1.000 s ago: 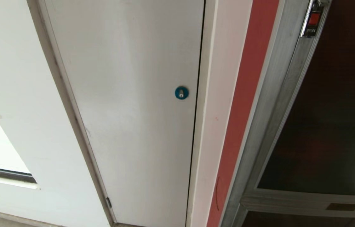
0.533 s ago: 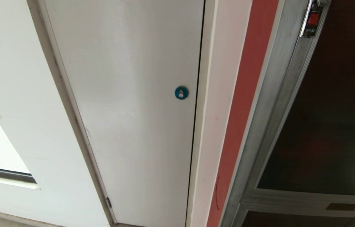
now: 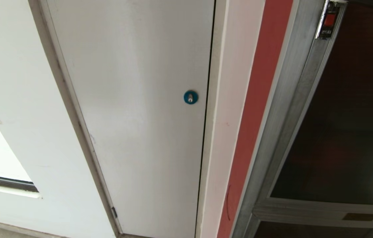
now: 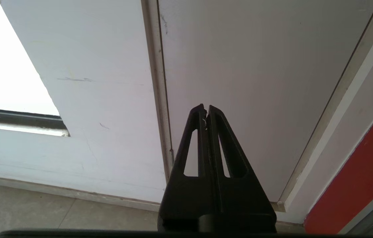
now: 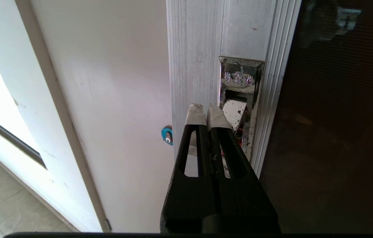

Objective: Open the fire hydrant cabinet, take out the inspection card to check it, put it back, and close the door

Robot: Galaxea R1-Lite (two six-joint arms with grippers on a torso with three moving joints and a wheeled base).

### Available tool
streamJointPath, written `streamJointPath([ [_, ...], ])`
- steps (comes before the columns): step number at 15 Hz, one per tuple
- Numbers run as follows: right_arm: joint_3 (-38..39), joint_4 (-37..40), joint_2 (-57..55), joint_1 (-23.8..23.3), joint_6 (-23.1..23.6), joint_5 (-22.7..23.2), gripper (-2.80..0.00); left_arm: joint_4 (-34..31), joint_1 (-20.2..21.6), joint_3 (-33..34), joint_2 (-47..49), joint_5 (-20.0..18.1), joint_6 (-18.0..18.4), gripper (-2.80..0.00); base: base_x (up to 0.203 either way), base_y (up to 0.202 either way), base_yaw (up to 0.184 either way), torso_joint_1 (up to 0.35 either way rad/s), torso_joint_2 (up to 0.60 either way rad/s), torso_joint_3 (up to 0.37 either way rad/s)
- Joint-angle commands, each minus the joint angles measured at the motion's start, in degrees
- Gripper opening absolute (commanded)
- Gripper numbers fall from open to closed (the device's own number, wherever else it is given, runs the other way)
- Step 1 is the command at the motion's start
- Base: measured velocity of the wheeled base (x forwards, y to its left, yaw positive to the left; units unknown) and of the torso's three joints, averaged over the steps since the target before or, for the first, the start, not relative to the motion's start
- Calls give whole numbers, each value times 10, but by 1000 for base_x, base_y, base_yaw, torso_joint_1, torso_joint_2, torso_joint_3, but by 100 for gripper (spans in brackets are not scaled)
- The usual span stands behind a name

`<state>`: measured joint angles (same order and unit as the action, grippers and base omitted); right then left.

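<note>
Fingers of the right gripper (image 5: 206,107) are pressed together with nothing between them, their taped tips hovering just before the silver frame of the fire hydrant cabinet (image 5: 196,49), right beside the small latch (image 5: 239,99) recessed in the edge of the door (image 5: 338,132). That pinched-flat posture looks chosen for poking or hooking the latch rather than grasping: a narrow point fits the recess better than a spread pair would. Whether the tips already touch the metal cannot be told.

From the head view the door (image 3: 345,115) stands shut, its dark glass filling the right side, the red latch (image 3: 329,19) high on its frame, so opening seems barely begun and only a green-and-white edge of the inspection card is visible at the far right.

Fingers of the left gripper (image 4: 206,110) are likewise closed on nothing, aimed low at the plain white door (image 4: 256,66) near the floor (image 4: 40,211), well apart from the cabinet. It appears parked, leaving the latch work to the other arm. The white door's round blue lock (image 3: 190,97) is no part of the job.
</note>
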<state>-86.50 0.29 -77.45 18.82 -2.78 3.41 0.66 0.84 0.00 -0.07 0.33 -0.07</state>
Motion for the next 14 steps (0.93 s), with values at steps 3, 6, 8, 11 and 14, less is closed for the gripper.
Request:
streamJointPath([
  [3, 10, 1, -1, -4, -1, -9, -280, 0, 0, 4, 1, 0, 0, -280, 0, 0, 0, 0, 0, 0],
  [6, 20, 0, -1, -5, -2, -10, -280, 0, 0, 4, 0, 0, 0, -280, 0, 0, 0, 0, 0, 0],
  [8, 24, -1, -1, -11, -3, -10, -280, 0, 0, 4, 1, 0, 0, -280, 0, 0, 0, 0, 0, 0],
  [11, 30, -2, -1, -23, -4, -10, -280, 0, 0, 4, 0, 0, -1, -280, 0, 0, 0, 0, 0, 0],
  [14, 34, -3, -11, -27, -5, -9, -280, 0, 0, 4, 0, 0, -1, -280, 0, 0, 0, 0, 0, 0],
])
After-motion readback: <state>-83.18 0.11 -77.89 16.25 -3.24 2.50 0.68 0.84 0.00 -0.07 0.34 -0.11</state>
